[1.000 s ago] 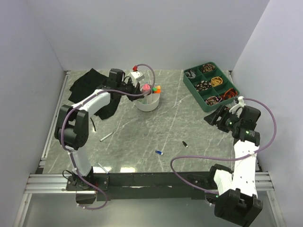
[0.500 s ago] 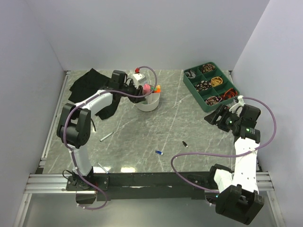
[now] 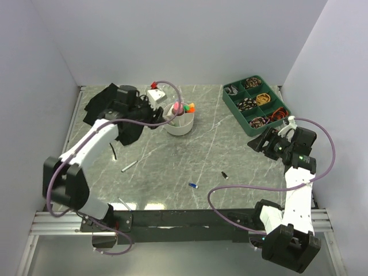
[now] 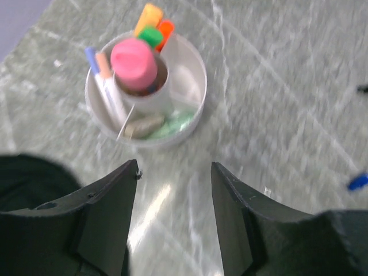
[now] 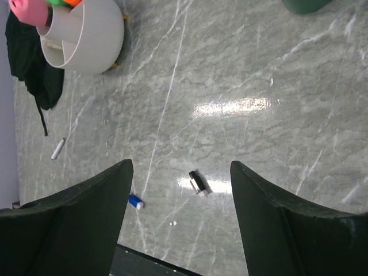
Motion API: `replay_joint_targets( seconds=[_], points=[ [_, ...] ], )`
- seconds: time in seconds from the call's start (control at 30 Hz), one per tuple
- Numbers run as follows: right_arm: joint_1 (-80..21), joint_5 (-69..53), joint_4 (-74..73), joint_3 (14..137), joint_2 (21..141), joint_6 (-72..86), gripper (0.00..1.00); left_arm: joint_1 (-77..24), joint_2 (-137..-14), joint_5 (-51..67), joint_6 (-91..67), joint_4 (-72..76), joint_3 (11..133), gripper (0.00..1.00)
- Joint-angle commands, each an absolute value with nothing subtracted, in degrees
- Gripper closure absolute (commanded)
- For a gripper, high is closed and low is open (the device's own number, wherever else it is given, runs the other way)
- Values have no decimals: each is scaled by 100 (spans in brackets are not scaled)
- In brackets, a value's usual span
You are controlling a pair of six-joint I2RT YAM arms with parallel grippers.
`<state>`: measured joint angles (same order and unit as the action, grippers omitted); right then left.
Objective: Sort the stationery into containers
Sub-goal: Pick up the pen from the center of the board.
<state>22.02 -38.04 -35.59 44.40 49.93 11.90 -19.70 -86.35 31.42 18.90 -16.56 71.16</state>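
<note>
Pulls back leftward off the white bowl (image 4: 194, 80) with left gripper (image 4: 174, 171) spread and empty, leaves grey pen (image 3: 129, 167) lying diagonally, nearer that arm, right gripper (image 5: 181, 167) also wide

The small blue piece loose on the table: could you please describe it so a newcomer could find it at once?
On the grey marbled table, go from the round white divided bowl toward the near edge. The small blue piece lies there, a thin grey pen to its left and a tiny black piece to its right; of these only it is blue.
</note>
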Motion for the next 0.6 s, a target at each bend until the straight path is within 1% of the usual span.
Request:
replay_joint_targets(
  seconds=[0.0, 0.07, 0.1, 0.2, 0.33, 0.57],
  points=[
    [2180, -4052, -3638, 4676, 5010, 661, 23, -1557, -7956, 2971, 3387, -3868, 6996, 41],
    [2127, -4375, -3595, 4667, 5027, 546, 23, -1180, -7875, 2918, 4057, -4715, 6830, 42],
    [2066, -4394, -3543, 4667, 5045, 545, 23, -1056, -7866, 2848, 4678, -5364, 6760, 43],
    [1829, -4281, -3420, 4763, 5106, 580, 23, -686, -7936, 2444, 5465, -6080, 6373, 44],
    [1661, -4149, -3357, 5035, 5343, 501, 24, -571, -7779, 2215, 5643, -5731, 5653, 44],
    [1644, -3753, -3629, 5660, 5932, 106, 24, -580, -8024, 2066, 5388, -5020, 5335, 45]
  ],
)
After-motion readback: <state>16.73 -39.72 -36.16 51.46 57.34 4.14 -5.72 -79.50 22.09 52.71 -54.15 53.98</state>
